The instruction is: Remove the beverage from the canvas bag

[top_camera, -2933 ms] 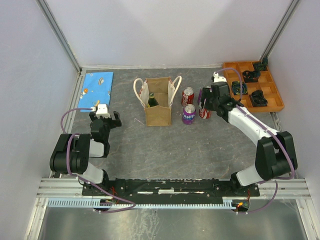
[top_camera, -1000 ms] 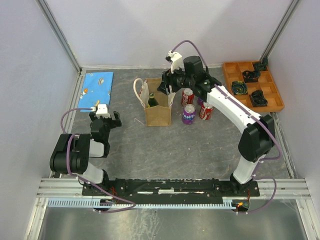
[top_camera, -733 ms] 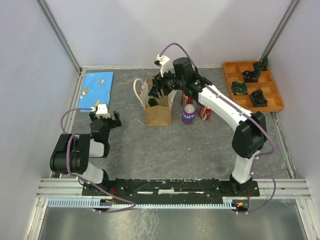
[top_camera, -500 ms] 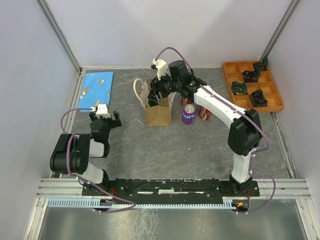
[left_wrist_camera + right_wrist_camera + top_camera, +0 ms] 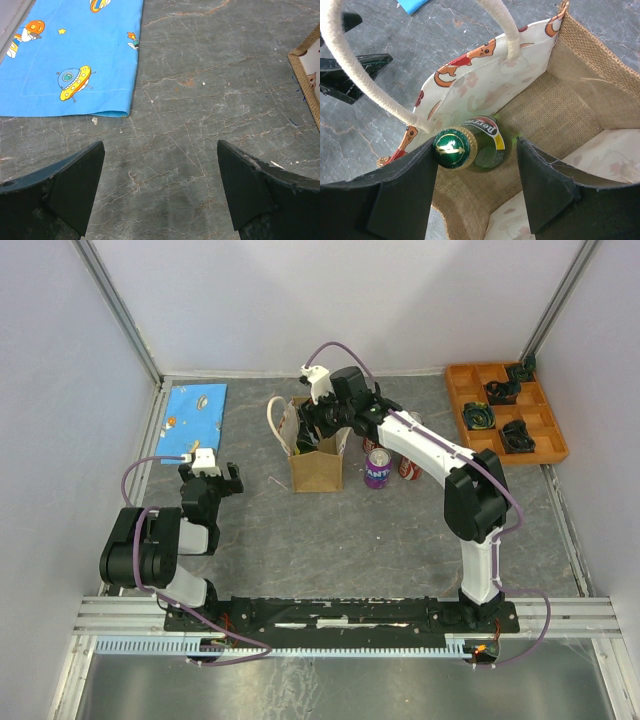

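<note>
The canvas bag [image 5: 318, 468] stands upright at mid-table, tan with white loop handles and a pale printed lining [image 5: 485, 80]. A green glass bottle [image 5: 470, 149] with a green and gold cap stands inside it, near the bag's left wall. My right gripper [image 5: 477, 170] is open above the bag's mouth, its left finger beside the bottle cap; it also shows in the top view [image 5: 318, 420]. My left gripper [image 5: 160, 185] is open and empty, low over the bare table, far left of the bag [image 5: 212, 472].
Four soda cans [image 5: 378, 468] stand right of the bag. An orange tray [image 5: 505, 412] with dark parts sits at the back right. A blue printed cloth [image 5: 193, 410] lies at the back left, also in the left wrist view [image 5: 70, 55].
My right arm has swung left from beside the cans to above the bag and come down over its mouth. The left arm has not moved.
</note>
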Robot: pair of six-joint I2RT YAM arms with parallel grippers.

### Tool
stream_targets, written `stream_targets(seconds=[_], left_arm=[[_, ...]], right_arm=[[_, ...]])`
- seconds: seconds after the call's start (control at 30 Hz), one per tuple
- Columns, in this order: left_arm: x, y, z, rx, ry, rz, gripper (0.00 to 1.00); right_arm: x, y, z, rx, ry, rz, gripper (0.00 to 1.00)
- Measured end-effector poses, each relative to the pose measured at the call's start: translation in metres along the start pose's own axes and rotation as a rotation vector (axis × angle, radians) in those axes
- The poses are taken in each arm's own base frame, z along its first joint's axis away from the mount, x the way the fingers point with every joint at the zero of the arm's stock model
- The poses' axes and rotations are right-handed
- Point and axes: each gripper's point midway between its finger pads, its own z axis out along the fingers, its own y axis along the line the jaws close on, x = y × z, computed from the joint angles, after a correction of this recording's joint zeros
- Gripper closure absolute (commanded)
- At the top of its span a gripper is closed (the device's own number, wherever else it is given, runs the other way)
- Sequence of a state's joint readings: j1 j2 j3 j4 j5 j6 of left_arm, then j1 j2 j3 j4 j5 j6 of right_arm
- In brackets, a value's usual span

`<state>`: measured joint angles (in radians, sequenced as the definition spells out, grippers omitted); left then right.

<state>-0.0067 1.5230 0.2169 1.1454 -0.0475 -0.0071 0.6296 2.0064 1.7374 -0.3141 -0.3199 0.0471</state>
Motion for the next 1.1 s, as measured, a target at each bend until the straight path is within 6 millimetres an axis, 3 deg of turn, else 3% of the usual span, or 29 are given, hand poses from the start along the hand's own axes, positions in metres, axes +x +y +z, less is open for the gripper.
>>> stream_targets(seconds=[0.17, 0.23, 0.3, 0.37, 0.4, 0.83, 0.93, 1.1], left_arm=[[0.000, 0.000, 0.000, 0.000, 0.000, 0.000, 0.01], [0.000, 0.000, 0.000, 0.000, 0.000, 0.000, 0.01], [0.000, 0.000, 0.000, 0.000, 0.000, 0.000, 0.01], [0.000, 0.000, 0.000, 0.000, 0.000, 0.000, 0.01], [0.000, 0.000, 0.000, 0.000, 0.000, 0.000, 0.01], [0.000, 0.000, 0.000, 0.000, 0.000, 0.000, 0.01], [0.000, 0.000, 0.000, 0.000, 0.000, 0.000, 0.01], [0.000, 0.000, 0.000, 0.000, 0.000, 0.000, 0.01]], right_arm=[[0.003, -0.002, 0.011, 0.007, 0.001, 0.000, 0.34], [0.004, -0.003, 0.014, 0.010, 0.001, 0.004, 0.41], [0.006, -0.004, 0.018, 0.013, 0.004, 0.006, 0.61], [0.006, -0.005, 0.021, 0.016, 0.003, 0.007, 0.96], [0.001, -0.011, 0.023, 0.047, -0.013, -0.012, 1.00], [-0.011, -0.019, 0.021, 0.095, 0.007, 0.011, 1.00], [-0.027, -0.020, 0.015, 0.108, -0.016, -0.004, 1.00], [-0.073, -0.021, -0.003, 0.137, -0.123, -0.060, 1.00]])
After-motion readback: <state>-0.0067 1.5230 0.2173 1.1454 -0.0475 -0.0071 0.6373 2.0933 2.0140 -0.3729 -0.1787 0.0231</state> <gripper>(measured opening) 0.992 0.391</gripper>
